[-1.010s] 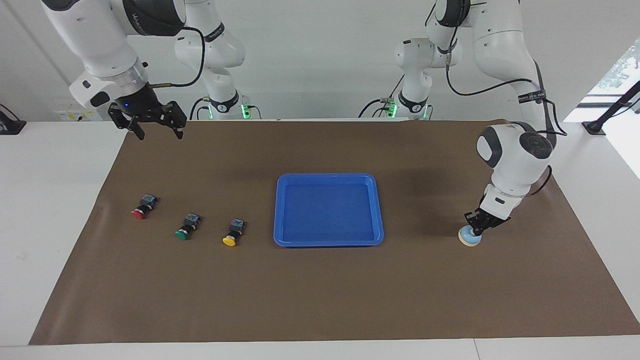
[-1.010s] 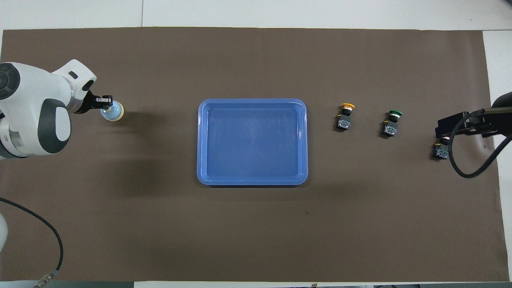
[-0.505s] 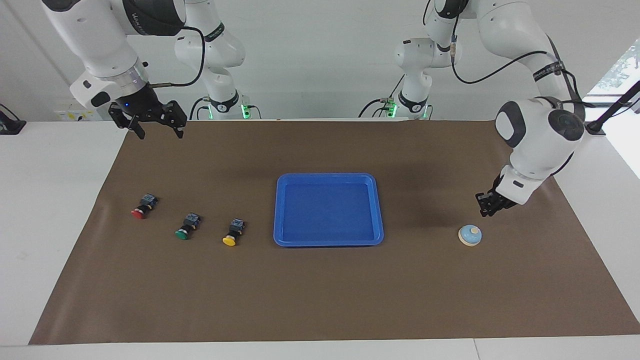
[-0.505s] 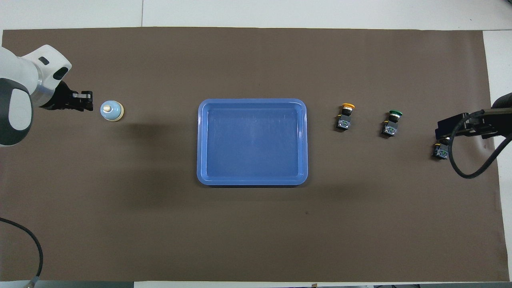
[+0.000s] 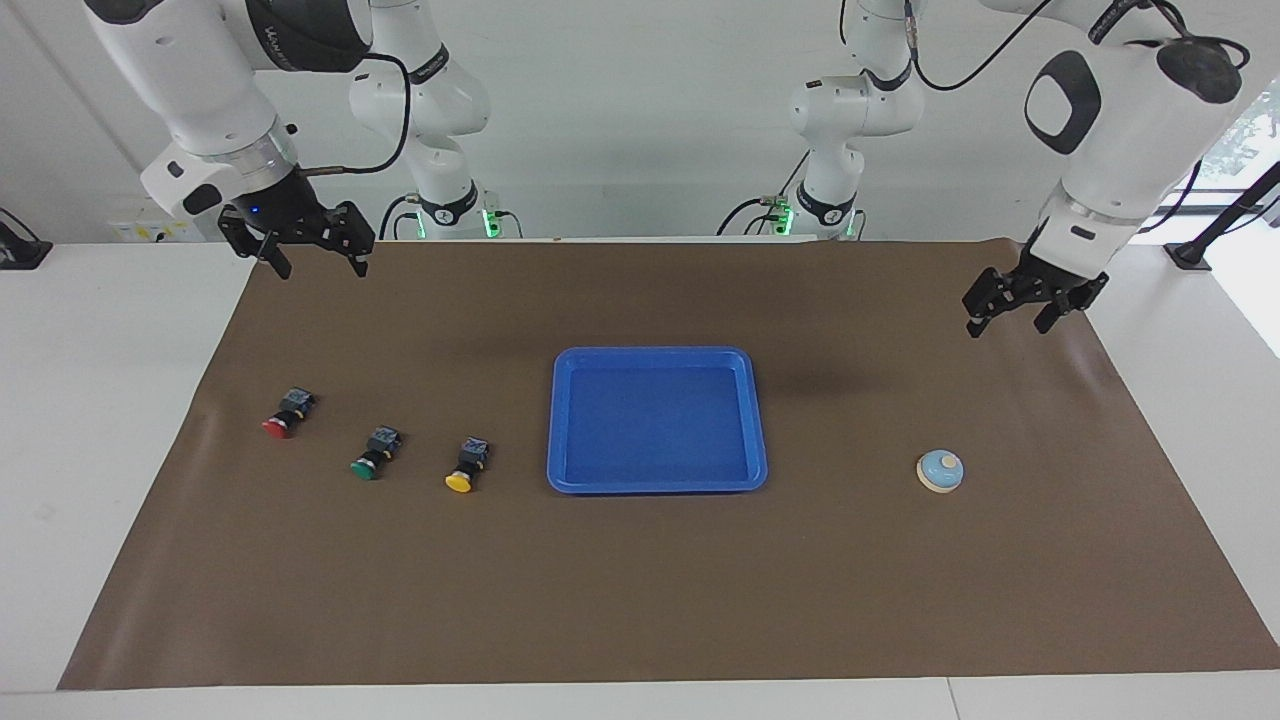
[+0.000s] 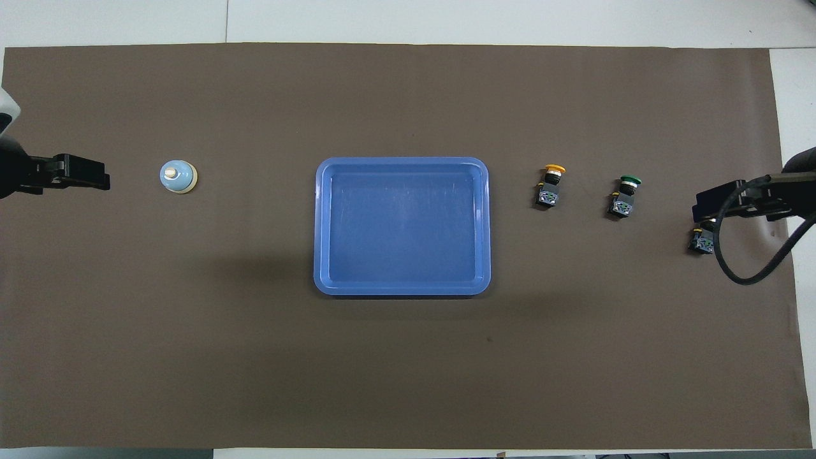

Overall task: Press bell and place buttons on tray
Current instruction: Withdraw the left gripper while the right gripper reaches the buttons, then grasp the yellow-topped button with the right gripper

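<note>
The light-blue bell (image 5: 940, 471) stands alone on the brown mat toward the left arm's end, also in the overhead view (image 6: 178, 176). The blue tray (image 5: 657, 352) lies empty mid-table (image 6: 401, 161). The yellow (image 5: 465, 466), green (image 5: 373, 454) and red (image 5: 285, 414) buttons lie in a row toward the right arm's end. My left gripper (image 5: 1006, 328) is open and empty, raised over the mat well clear of the bell. My right gripper (image 5: 322, 270) is open and empty, waiting high. In the overhead view it (image 6: 720, 203) partly covers the red button (image 6: 701, 241).
A brown mat (image 5: 640, 600) covers most of the white table (image 5: 100, 400). A black cable (image 6: 752, 268) hangs from the right arm's wrist over the mat's edge.
My left gripper has lifted off the bell, swung up and back toward the robots, and its fingers have spread apart. The bell stays in place. The right arm has not moved.
</note>
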Motion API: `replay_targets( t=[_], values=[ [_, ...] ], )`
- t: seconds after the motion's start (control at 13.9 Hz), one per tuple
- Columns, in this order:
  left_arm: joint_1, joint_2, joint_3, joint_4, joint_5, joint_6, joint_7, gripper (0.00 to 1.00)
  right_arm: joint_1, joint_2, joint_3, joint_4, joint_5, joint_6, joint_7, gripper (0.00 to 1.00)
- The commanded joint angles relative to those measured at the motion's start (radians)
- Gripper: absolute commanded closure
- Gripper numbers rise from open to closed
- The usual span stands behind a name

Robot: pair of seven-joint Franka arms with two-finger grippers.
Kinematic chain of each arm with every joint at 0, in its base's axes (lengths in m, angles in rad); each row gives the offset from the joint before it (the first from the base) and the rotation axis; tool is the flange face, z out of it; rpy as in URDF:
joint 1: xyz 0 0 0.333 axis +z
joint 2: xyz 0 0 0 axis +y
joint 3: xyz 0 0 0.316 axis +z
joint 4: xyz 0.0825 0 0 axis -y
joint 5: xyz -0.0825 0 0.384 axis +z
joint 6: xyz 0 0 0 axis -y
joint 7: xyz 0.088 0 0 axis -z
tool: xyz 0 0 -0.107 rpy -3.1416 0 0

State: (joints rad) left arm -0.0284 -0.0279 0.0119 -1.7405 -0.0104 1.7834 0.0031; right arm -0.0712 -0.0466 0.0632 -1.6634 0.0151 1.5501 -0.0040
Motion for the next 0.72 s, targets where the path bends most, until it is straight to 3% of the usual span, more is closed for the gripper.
replay_targets(
  t=[0.0, 0.36, 0.65],
  values=[
    [-0.001, -0.064, -0.007, -0.014, 0.010, -0.073, -0.002, 0.00, 0.001, -0.015, 0.012, -0.012, 0.014, -0.001, 0.005, 0.00],
    [-0.001, -0.050, -0.006, 0.053, 0.010, -0.159, -0.002, 0.00, 0.073, -0.050, 0.012, -0.151, 0.014, 0.180, 0.140, 0.00],
    [0.002, -0.012, -0.004, 0.107, 0.010, -0.214, 0.002, 0.00, 0.123, 0.010, 0.013, -0.208, 0.013, 0.304, 0.234, 0.00]
  ],
)
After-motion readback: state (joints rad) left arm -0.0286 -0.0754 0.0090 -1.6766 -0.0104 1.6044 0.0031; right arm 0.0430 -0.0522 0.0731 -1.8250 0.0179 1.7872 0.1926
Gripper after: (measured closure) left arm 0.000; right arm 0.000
